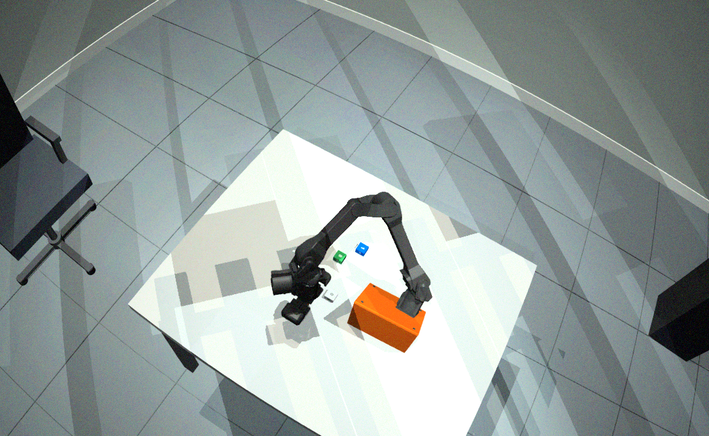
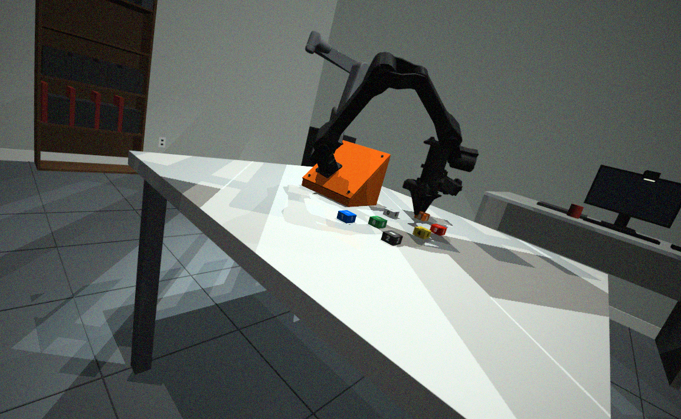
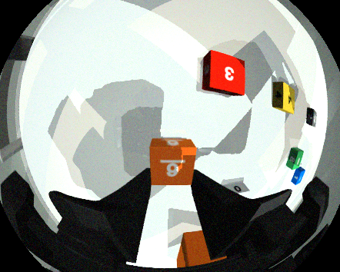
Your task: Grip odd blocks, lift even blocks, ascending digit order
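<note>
My gripper points down, its fingers shut on the sides of the orange block. The block looks raised slightly above the table; its barred digit reads as an upside-down 6. The red 3 block and white 0 block lie nearest. The yellow 4 block, green block, seemingly 8, blue 1 block and black 2 block stand apart. The arm hides several blocks in the top view.
The large orange sloped stand bears the arm's base and rises beyond the white block. The white table carries patchy shadows. A desk with a monitor is in the background.
</note>
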Available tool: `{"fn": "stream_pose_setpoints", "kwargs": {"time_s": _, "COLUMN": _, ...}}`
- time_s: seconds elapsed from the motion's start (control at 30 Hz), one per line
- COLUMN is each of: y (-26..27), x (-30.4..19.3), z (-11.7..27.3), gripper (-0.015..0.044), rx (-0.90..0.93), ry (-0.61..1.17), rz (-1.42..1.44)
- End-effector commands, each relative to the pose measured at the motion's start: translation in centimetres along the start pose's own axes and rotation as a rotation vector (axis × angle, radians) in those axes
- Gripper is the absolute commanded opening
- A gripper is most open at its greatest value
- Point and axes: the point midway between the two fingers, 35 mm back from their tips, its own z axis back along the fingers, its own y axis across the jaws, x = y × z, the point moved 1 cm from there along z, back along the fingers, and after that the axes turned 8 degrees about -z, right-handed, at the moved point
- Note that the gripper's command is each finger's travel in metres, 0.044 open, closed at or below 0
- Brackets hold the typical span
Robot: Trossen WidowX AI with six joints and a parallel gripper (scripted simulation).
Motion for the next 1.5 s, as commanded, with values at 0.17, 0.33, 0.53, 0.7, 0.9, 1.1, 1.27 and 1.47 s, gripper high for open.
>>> {"fn": "stream_pose_setpoints", "kwargs": {"time_s": 0.17, "y": -0.1, "x": -0.1, "z": -1.0, "gripper": 0.012, "rx": -0.004, "ry": 0.003, "rz": 0.007}}
{"fn": "stream_pose_setpoints", "kwargs": {"time_s": 0.33, "y": -0.1, "x": -0.1, "z": -1.0, "gripper": 0.012, "rx": -0.004, "ry": 0.003, "rz": 0.007}}
{"fn": "stream_pose_setpoints", "kwargs": {"time_s": 0.53, "y": -0.1, "x": -0.1, "z": -1.0, "gripper": 0.0251, "rx": -0.004, "ry": 0.003, "rz": 0.007}}
{"fn": "stream_pose_setpoints", "kwargs": {"time_s": 0.7, "y": -0.1, "x": -0.1, "z": -1.0, "gripper": 0.0382, "rx": -0.004, "ry": 0.003, "rz": 0.007}}
{"fn": "stream_pose_setpoints", "kwargs": {"time_s": 0.9, "y": 0.0, "x": -0.1, "z": 0.2, "gripper": 0.04, "rx": -0.003, "ry": 0.003, "rz": 0.007}}
{"fn": "stream_pose_setpoints", "kwargs": {"time_s": 1.1, "y": 0.0, "x": -0.1, "z": 2.7, "gripper": 0.04, "rx": -0.002, "ry": 0.003, "rz": 0.007}}
{"fn": "stream_pose_setpoints", "kwargs": {"time_s": 1.27, "y": 0.2, "x": 0.1, "z": 5.0, "gripper": 0.0321, "rx": 0.0, "ry": 0.004, "rz": 0.008}}
{"fn": "stream_pose_setpoints", "kwargs": {"time_s": 1.47, "y": 0.1, "x": -0.1, "z": 10.8, "gripper": 0.0164, "rx": 0.0, "ry": 0.005, "rz": 0.008}}
